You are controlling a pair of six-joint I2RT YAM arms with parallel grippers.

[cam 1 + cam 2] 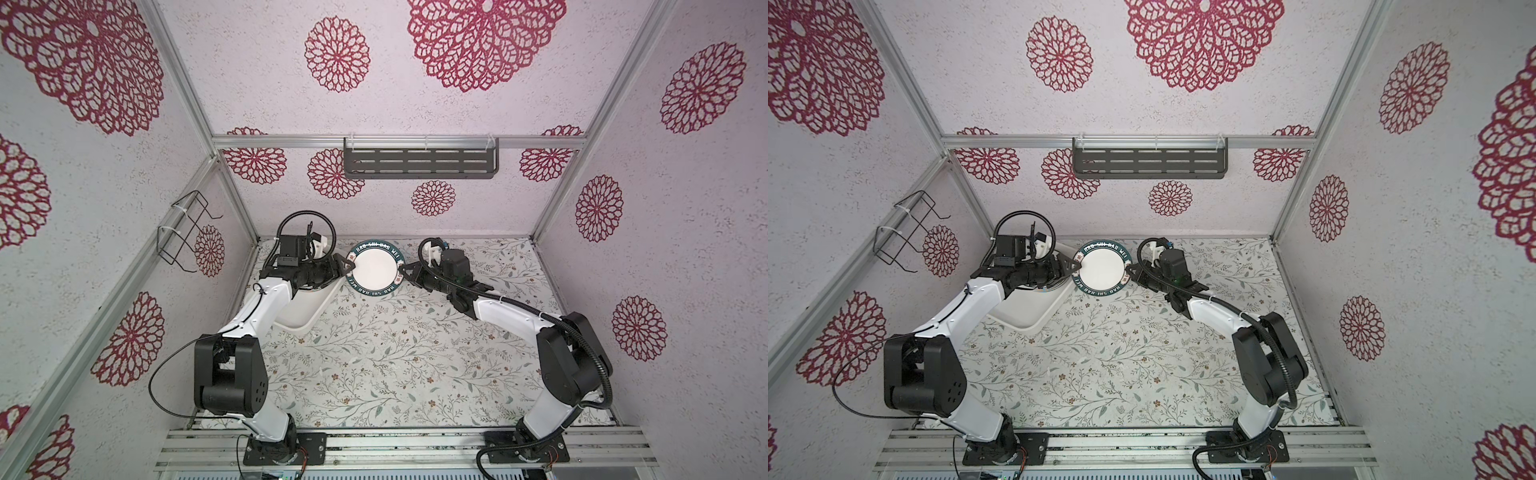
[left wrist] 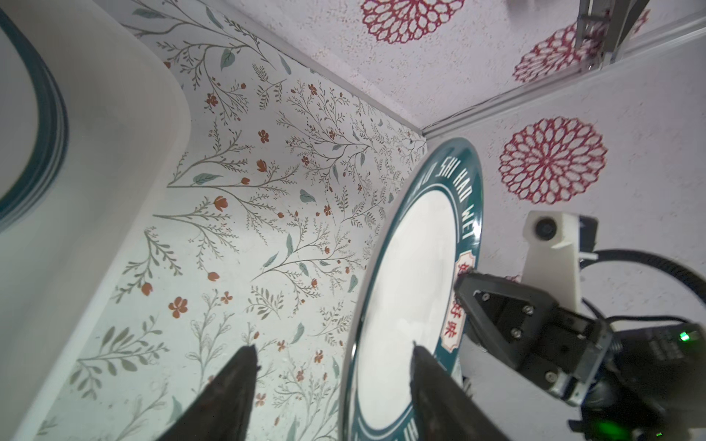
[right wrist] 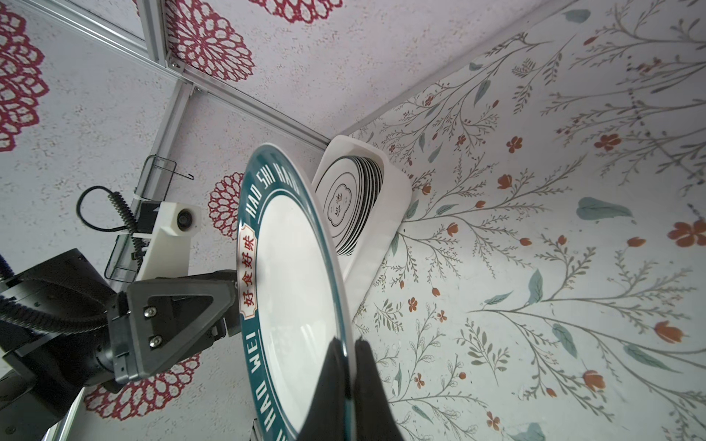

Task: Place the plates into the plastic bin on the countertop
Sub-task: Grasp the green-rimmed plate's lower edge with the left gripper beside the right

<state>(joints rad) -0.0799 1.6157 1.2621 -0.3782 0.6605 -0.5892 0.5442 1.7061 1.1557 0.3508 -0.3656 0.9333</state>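
Teal-rimmed white plate (image 1: 375,269), pale lettering, red characters, plain centre

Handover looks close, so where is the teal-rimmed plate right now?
In both top views the teal-rimmed plate is at the back centre, above the countertop, between the left gripper and the right gripper, just right of the plastic bin.

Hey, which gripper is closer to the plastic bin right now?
Left. The left gripper sits just past the plastic bin's far corner, at the near rim of the teal-rimmed plate. The right gripper pinches the plate's opposite rim, beyond it.
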